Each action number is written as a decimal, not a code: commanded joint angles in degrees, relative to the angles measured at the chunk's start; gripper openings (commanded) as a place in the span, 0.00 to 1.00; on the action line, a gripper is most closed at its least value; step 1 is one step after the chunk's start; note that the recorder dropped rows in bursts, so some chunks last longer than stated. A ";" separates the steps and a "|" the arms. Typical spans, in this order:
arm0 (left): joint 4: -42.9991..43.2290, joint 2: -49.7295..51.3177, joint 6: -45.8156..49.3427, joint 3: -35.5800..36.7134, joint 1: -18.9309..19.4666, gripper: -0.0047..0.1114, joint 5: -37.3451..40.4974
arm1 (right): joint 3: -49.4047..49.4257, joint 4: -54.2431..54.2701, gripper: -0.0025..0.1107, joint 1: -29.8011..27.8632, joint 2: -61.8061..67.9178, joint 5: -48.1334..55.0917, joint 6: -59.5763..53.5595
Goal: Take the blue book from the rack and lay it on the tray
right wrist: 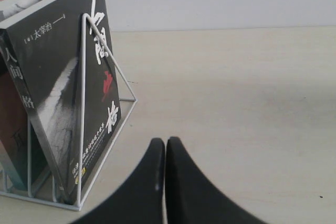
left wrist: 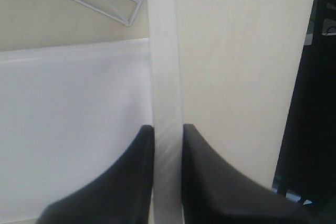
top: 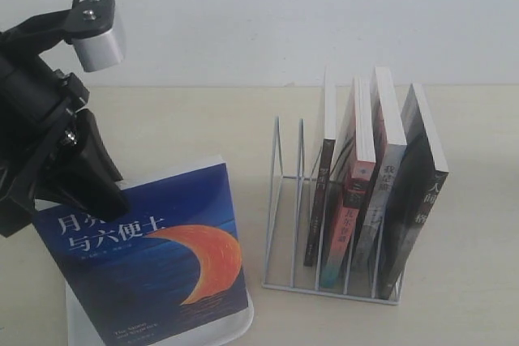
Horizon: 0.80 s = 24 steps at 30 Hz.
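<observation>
Clamping blue book [top: 154,257], seemingly above tray [top: 75,322].

The light was bright, soft and even. In the exterior view the blue book [top: 154,257] showed a pale sheen toward 12 o'clock, and the left arm [top: 49,143] at 9 o'clock was almost black. In the left wrist view the tray [left wrist: 68,129] looked nearly washed out and blurred. In the right wrist view a weak shadow lay on the table [right wrist: 252,103] at 3 o'clock from the rack [right wrist: 83,129].
</observation>
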 commanded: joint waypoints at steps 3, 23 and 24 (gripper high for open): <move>-1.41 -0.39 -5.09 -0.41 0.13 0.08 -0.02 | -0.04 -0.21 0.02 -0.15 -0.24 -0.32 0.04; 2.23 -6.50 -6.33 2.62 0.13 0.08 -0.02 | -0.04 -0.21 0.02 -0.15 -0.24 -0.32 0.04; 1.66 -6.50 -6.12 2.81 0.13 0.08 -0.02 | -0.04 -0.21 0.02 -0.15 -0.24 -0.32 0.04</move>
